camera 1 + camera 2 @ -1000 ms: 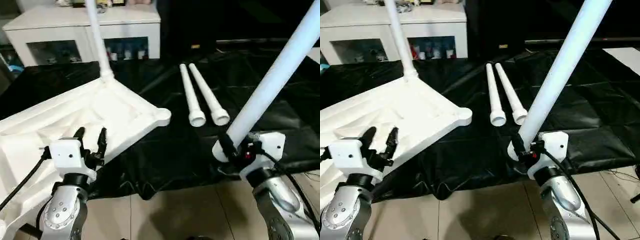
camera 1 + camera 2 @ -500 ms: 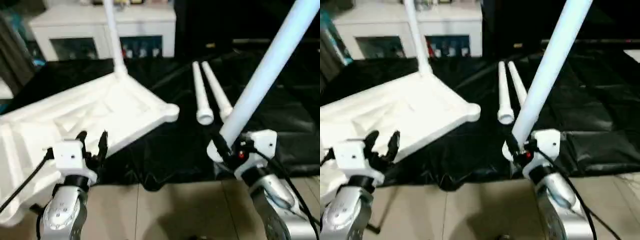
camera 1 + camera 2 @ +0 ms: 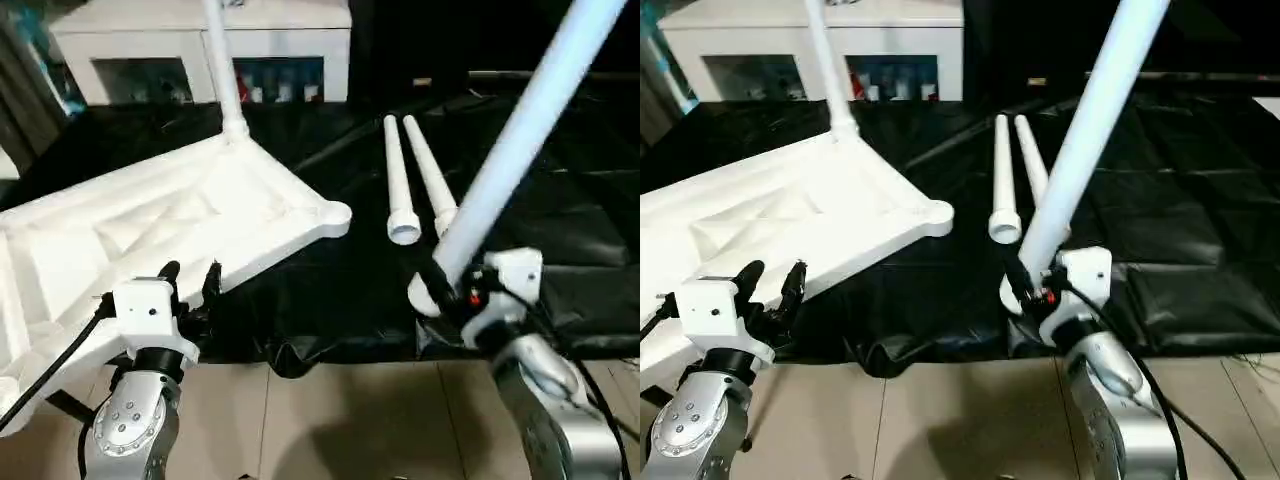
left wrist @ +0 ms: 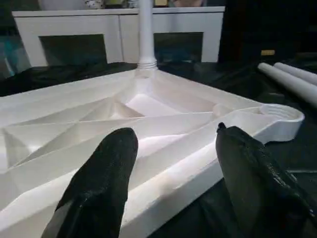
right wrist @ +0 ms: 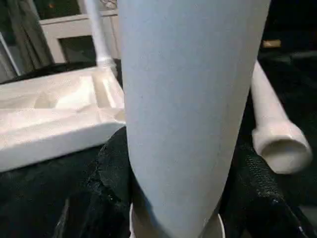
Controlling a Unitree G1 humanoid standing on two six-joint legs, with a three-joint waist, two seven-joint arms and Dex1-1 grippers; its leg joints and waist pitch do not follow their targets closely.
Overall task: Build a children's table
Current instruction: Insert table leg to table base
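I'm on the second leg: my right gripper (image 3: 447, 285) clamps a white leg (image 3: 520, 130) near its flared end, rising toward the frame's upper right, tip cut off. The tabletop (image 3: 150, 225) lies underside-up at centre left, one leg (image 3: 222, 70) already socketed. Left gripper (image 3: 190, 283) hangs open, empty, at its near edge. Next, I'd guess, swing to the corner socket (image 3: 333, 213). Two spare legs (image 3: 415, 180) lie behind; the other sockets are hard to make out

Smooth white plastic for the tabletop (image 3: 170, 215), ribbed underneath, faintly glossy. Same smooth white plastic on the legs (image 3: 400, 180). Crinkled, shiny black sheet (image 3: 560, 200) underneath. Matt beige floor tiles (image 3: 350, 420). Brushed silver metal forearms (image 3: 555, 430); matt black rubbery fingers (image 4: 101, 183).
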